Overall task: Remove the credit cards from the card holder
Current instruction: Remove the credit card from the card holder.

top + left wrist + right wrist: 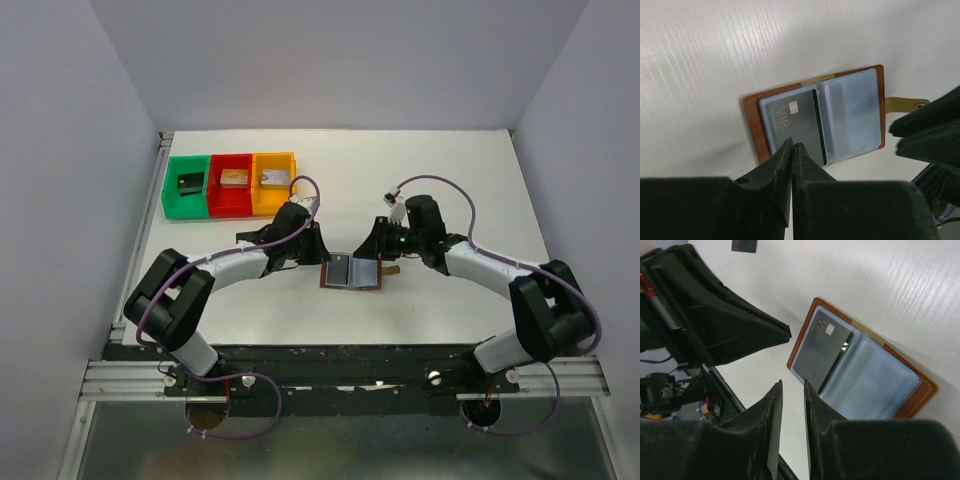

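Wallet (352, 272): lies open and flat on the surface (450, 180), mid-surface in your top view. Blue-grey lining faces up. The tan strap (907, 104) sticks out at its 3 o'clock.
Card (797, 127): one dark card marked VIP sits in the clear pocket on the wallet's 9 o'clock half.
Left gripper (792, 145): your fingers are pressed almost together with nothing between them. The tips are at the wallet's edge beside the card; contact cannot be told. It sits at the wallet's 10 o'clock from above.
Right gripper (791, 385): narrowly spread and empty, just beside the wallet at its 1 o'clock.
Bins (231, 210): green, red and orange in a row at the wallet's 11 o'clock, well apart, a block in each.
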